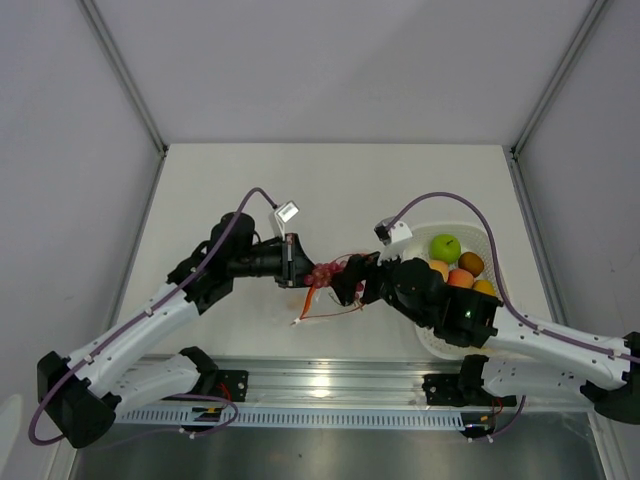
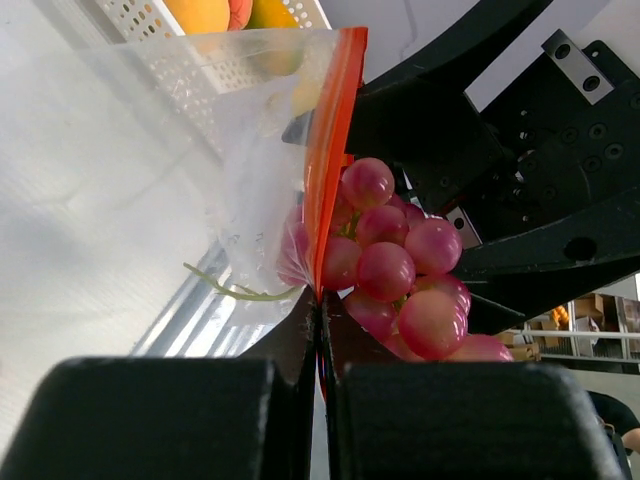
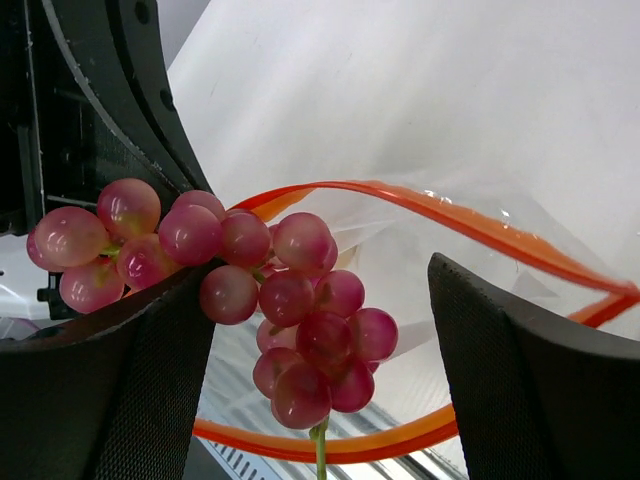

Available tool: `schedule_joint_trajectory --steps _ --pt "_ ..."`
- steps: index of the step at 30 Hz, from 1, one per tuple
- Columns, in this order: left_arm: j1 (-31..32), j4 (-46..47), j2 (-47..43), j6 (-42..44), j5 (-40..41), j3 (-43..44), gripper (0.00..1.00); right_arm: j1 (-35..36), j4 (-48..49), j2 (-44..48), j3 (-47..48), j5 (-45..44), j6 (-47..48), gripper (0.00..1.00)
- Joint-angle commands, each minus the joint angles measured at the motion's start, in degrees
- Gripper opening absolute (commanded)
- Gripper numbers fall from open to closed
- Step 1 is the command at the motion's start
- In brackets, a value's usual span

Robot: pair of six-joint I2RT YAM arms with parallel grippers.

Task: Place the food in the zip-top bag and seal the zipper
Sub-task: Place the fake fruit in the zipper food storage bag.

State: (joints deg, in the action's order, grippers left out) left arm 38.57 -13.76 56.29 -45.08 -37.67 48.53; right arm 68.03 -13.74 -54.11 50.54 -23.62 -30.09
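The clear zip-top bag hangs open at mid-table, and its orange-red zipper forms a wide loop. My left gripper is shut on the zipper strip and holds the mouth up; it also shows in the top view. A cluster of small red grapes drapes over my right gripper's left finger and hangs in the bag's mouth. My right gripper is open, its jaws wide apart. A green fruit, an orange one and yellow ones lie in the tray.
The white perforated tray sits at the right, partly under my right arm. A metal rail runs along the table's near edge. Grey walls enclose the table on three sides. Purple cables arc over both arms.
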Motion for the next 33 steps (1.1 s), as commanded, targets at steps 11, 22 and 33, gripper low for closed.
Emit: schedule_joint_trajectory --steps 11,22,33 --pt "0.1 -0.1 -8.7 -0.6 3.1 2.5 0.01 0.2 -6.9 5.6 -1.6 -6.9 -5.6 0.83" --pt "0.1 1.0 -8.0 -1.3 2.7 2.9 0.01 0.1 -5.7 0.7 1.1 -2.0 -4.7 0.82" --pt "0.1 0.7 -8.5 0.8 5.2 -0.9 0.01 -17.8 -29.4 4.5 9.8 -5.9 -21.1 0.94"
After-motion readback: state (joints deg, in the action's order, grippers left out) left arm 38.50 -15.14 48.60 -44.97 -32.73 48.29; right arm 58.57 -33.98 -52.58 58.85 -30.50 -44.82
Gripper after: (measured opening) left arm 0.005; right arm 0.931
